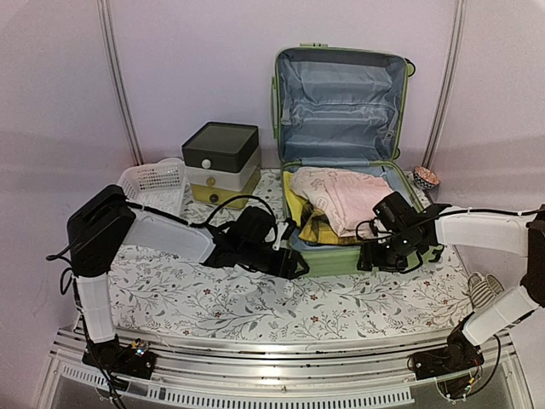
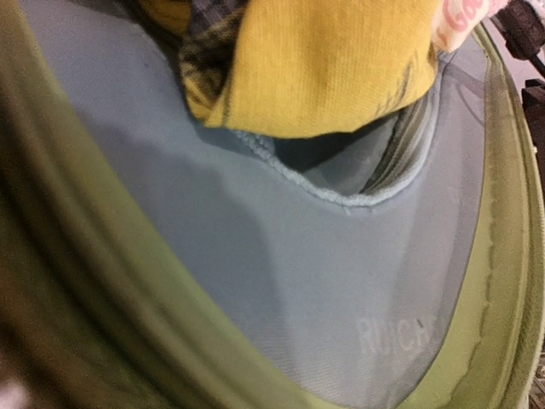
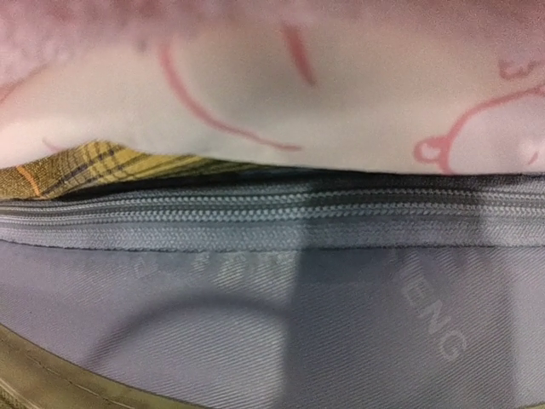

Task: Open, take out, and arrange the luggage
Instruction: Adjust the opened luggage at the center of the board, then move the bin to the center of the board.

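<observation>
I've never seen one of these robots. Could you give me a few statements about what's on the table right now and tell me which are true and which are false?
1. The luggage has its lid standing open. True.
2. A pink garment lies on top of the clothes inside it. True.
3. The dark-lidded drawer box stands to the right of the luggage. False: seen from above, it stands to the left of it.
4. Both arms reach for the white basket. False: the left gripper and the right gripper are both at the luggage's near edge.
</observation>
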### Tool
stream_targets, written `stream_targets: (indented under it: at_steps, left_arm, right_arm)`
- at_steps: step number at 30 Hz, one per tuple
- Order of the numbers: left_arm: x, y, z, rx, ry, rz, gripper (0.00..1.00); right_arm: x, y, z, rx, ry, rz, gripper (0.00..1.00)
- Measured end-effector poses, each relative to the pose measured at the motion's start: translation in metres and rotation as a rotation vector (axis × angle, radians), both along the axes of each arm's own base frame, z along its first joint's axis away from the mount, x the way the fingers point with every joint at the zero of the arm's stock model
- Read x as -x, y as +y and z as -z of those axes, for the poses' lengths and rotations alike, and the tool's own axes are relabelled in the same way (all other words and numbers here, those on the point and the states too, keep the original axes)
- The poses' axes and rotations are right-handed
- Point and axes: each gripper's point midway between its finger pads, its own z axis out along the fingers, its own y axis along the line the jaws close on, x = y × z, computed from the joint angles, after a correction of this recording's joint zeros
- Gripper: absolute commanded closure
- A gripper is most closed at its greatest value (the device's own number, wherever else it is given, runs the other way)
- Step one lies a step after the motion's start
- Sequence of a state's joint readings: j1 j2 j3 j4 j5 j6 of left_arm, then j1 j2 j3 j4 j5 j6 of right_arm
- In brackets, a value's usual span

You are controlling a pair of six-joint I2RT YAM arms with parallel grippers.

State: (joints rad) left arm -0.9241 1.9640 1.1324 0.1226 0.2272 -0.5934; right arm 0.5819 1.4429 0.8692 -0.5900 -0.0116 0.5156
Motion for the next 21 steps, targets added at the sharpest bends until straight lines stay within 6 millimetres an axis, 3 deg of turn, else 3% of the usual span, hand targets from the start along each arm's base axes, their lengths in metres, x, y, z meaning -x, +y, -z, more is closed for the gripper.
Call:
stream_targets:
  at_steps: [8,11,15,21]
  left_arm:
    - [-0.005,0.006,-0.005,-0.003,-0.022,-0.002,0.04]
    - [-0.004,0.016,-0.018,0.005,-0.042,-0.017,0.02]
    - [-0.002,0.035,-0.058,0.058,-0.101,-0.06,0.02]
    - [0.007,0.061,-0.102,0.106,-0.167,-0.104,0.02]
  right_arm:
    - [0.008,0.009,-0.013,-0.05,-0.005,-0.087,0.01]
    - [0.01,0.012,-0.032,-0.089,-0.051,-0.116,0.01]
    - [0.013,0.015,-0.065,-0.157,-0.138,-0.143,0.01]
    - [0.01,0.016,-0.092,-0.205,-0.232,-0.157,0.01]
